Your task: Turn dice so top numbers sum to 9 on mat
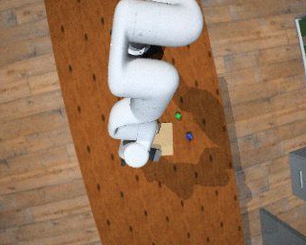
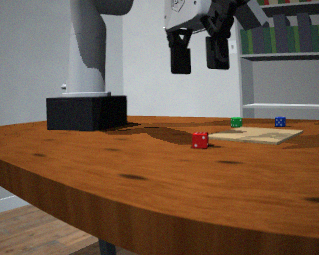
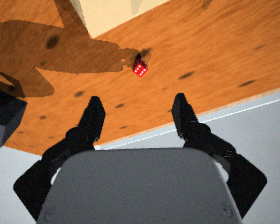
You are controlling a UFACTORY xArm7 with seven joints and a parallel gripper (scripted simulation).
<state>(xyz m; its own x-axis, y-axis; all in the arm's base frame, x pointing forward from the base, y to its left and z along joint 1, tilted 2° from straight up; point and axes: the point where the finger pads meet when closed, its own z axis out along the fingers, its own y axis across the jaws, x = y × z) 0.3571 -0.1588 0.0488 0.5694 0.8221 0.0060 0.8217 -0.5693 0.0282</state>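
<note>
1. Dice first: none of the three rests on the mat (image 2: pixel 259 134), so the placing part of the task is, by my reading, wholly undone

2. Red die (image 2: pixel 200 140) sits flat on the worktop (image 2: pixel 139 173) just off the mat's near corner in the exterior view; the wrist view shows it (image 3: pixel 139 68) on bare wood close to the pale mat edge, with a six-pip face turned toward that camera, though I cannot say for sure that this is its top face

3. Green die (image 1: pixel 177 115) and blue die (image 1: pixel 189 135) lie on the wood beyond the mat's far side, apart from each other and clear of the mat (image 1: pixel 167 139) in the top view; their top numbers are too small to read

4. Mat lies flat on the worktop, partly hidden under the arm from above; nothing suggests it needs correcting

5. Gripper (image 2: pixel 199 58) hangs high above the worktop, roughly over the red die, fingers spread wide and holding nothing

6. Judged progress: very early. No die is gripped, none is on the mat, and the sum of 9 cannot be checked

7. What is left, as I judge it: descend on the red die, grasp it, turn it if its number demands, set it on the mat; do likewise with green and blue; confirm the tops sum to 9; release and withdraw with everything lying still

8. Likely snag: the small dice may roll when released, changing the top face
</note>
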